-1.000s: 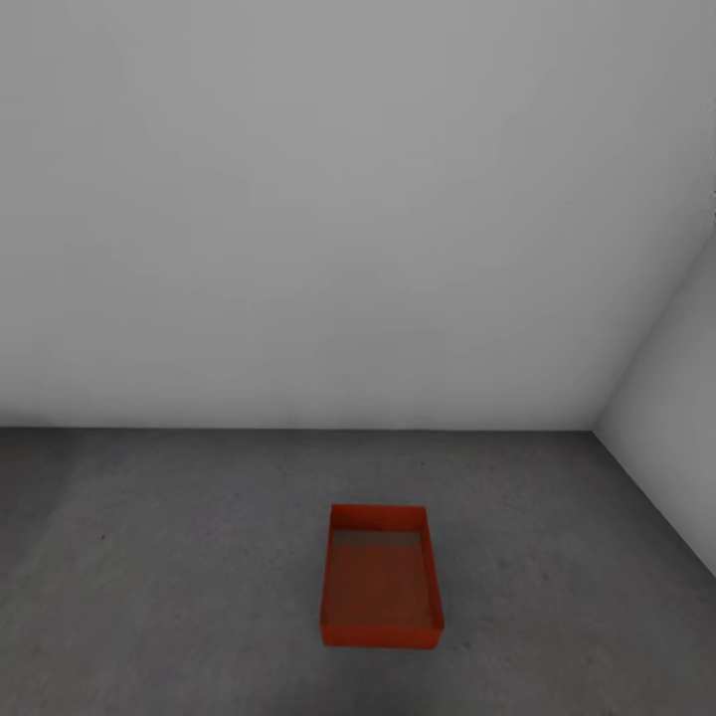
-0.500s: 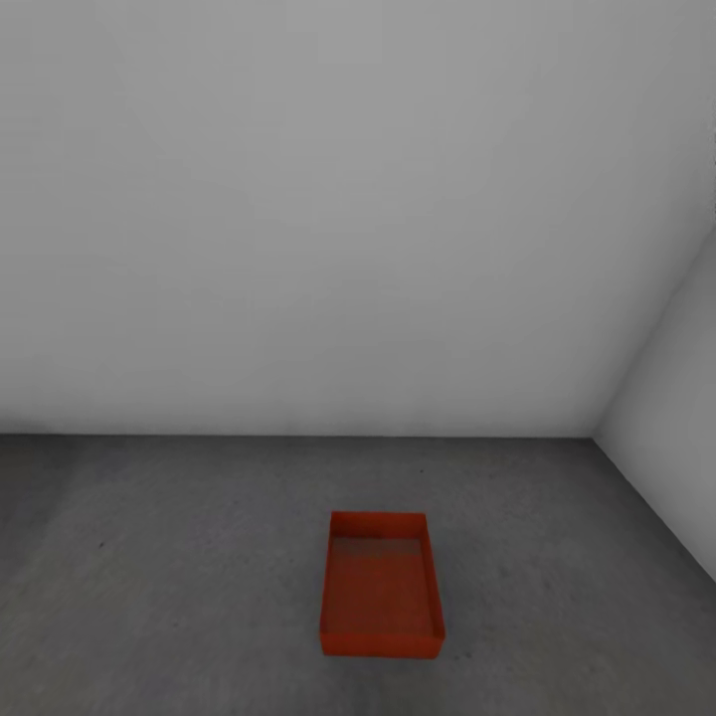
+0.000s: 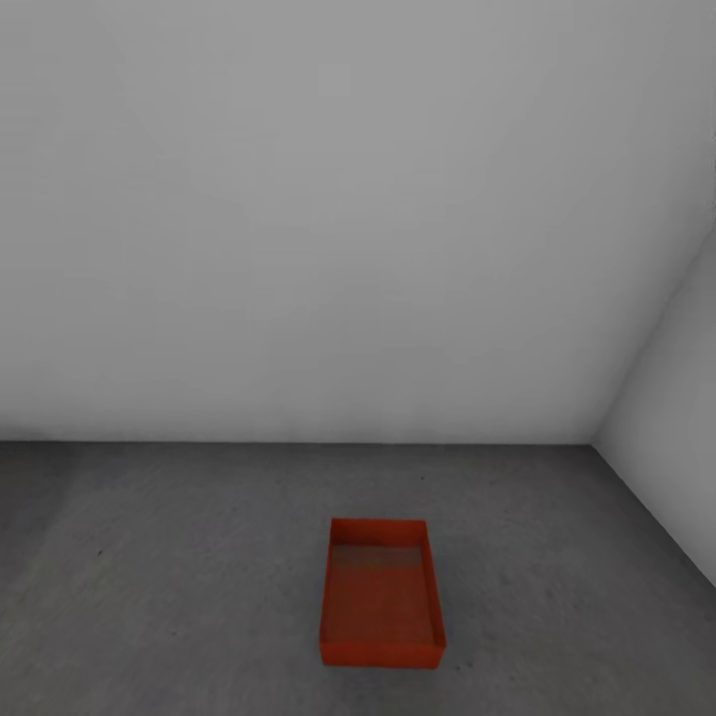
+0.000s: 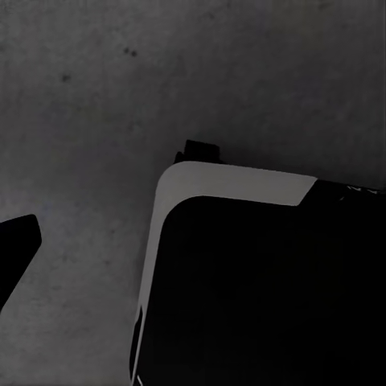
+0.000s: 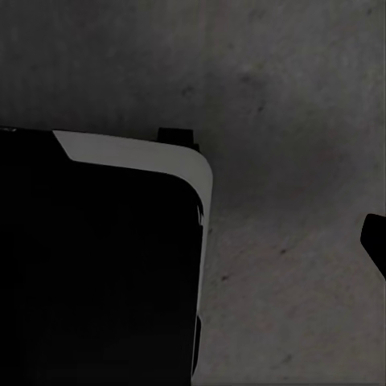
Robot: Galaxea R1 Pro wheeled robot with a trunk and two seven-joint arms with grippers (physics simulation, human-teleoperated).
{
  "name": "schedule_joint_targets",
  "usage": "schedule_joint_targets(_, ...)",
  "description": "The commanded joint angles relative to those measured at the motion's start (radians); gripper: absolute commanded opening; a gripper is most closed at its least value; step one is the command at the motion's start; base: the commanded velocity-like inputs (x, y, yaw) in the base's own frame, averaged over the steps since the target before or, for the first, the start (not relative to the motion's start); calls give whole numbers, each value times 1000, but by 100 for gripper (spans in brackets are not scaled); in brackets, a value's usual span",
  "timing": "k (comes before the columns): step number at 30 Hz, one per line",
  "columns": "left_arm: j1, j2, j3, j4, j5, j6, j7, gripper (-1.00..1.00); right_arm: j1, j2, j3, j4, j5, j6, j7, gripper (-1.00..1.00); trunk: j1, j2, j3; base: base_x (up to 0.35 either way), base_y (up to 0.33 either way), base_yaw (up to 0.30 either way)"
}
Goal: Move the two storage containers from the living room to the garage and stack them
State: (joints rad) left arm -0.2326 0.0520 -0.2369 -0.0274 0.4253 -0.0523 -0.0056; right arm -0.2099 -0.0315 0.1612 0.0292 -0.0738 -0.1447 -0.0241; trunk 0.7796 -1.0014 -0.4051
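One orange-red open-topped storage container (image 3: pixel 382 594) rests empty on the dark grey concrete floor (image 3: pixel 179 577) of the garage, a short way ahead of me and slightly right of centre. Its long side runs away from me. The second container is out of view. In the left wrist view a dark fingertip (image 4: pixel 14 245) of my left gripper hangs over bare concrete. A dark fingertip (image 5: pixel 375 238) of my right gripper hangs the same way in the right wrist view. Each sits far out at the picture's edge with nothing held.
Plain pale grey walls (image 3: pixel 338 219) close the room ahead and at the right (image 3: pixel 676 428), meeting in a corner at the far right. My own dark base with its pale rim (image 4: pixel 233 181) (image 5: pixel 137 153) stands on the concrete under both wrists.
The whole head picture has slid slightly downward, so the camera moved. The container lies in the same spot on the floor.
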Motion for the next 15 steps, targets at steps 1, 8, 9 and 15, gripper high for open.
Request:
schedule_joint_targets(1,-1,0,-9,0,9,-3,-1,100,0,0,9,3,-8,-6,-2,100,0,-1,1,0,0,0)
schedule_joint_targets(8,-1,0,-9,0,9,-3,-1,100,1,-2,8,3,-7,-7,-2,100,0,-1,12,0,0,0)
schedule_joint_targets(9,-1,0,-9,0,9,-3,-1,100,1,-2,8,3,-7,-7,-2,100,0,-1,14,0,0,0)
schedule_joint_targets(15,-1,0,-9,1,9,-3,-1,100,1,-1,8,3,-7,-9,-2,100,0,-1,23,0,0,0)
